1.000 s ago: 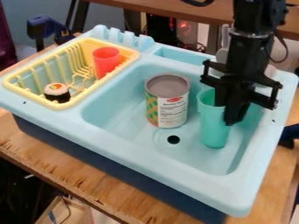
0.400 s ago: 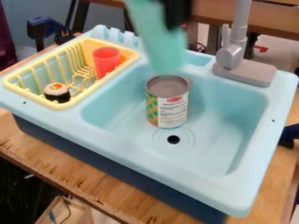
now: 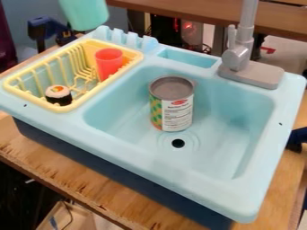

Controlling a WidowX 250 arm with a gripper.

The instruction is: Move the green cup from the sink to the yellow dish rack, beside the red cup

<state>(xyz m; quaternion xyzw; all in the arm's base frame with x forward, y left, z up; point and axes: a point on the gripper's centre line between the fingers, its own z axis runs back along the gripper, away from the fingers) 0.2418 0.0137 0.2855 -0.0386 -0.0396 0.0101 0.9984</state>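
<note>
From my seat, the teal cup [image 3: 84, 14] is at 11 o'clock, raised beyond the yellow rack [image 3: 78, 107] with its lower end free of any support; something above must be bearing its weight, but I cannot tell whether the gripper is open, closed or clamped on it. I take the height as clearance over the rack's rim.

Down in the blue sink [image 3: 240, 200], the can [image 3: 174, 110] stands upright on the basin floor, its flat base making it steady, with the drain [image 3: 178, 143] just off it at 6 o'clock. The faucet [image 3: 237, 57] rises at about 1 o'clock from the can.

At the can's 10 o'clock, the rack's walls pen in the red cup [image 3: 109, 64], upright at the far side, and the sushi piece [image 3: 59, 94] in the near corner. The bench [image 3: 36, 150] carries the sink.
</note>
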